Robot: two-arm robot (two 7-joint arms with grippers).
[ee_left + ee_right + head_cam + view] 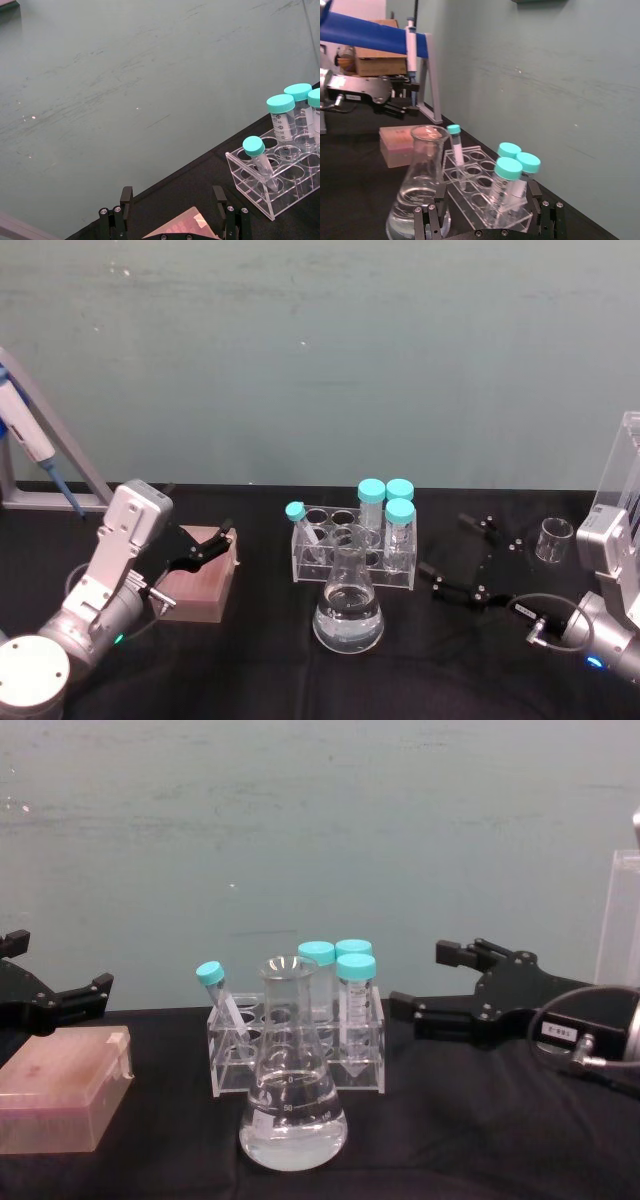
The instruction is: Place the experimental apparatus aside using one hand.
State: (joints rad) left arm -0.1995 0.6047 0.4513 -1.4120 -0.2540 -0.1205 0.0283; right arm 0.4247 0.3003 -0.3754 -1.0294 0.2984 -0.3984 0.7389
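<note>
Holding the right gripper [452, 552] wide open right of the conical flask [347, 610], left gripper [212, 543] open well left of it, perhaps risking a tip and spill through an off-centre grasp.

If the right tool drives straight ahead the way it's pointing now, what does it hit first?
Probably the near end of the clear tube rack; the right tool points at it, with the conical flask slightly off that line, though depth is unclear.
</note>
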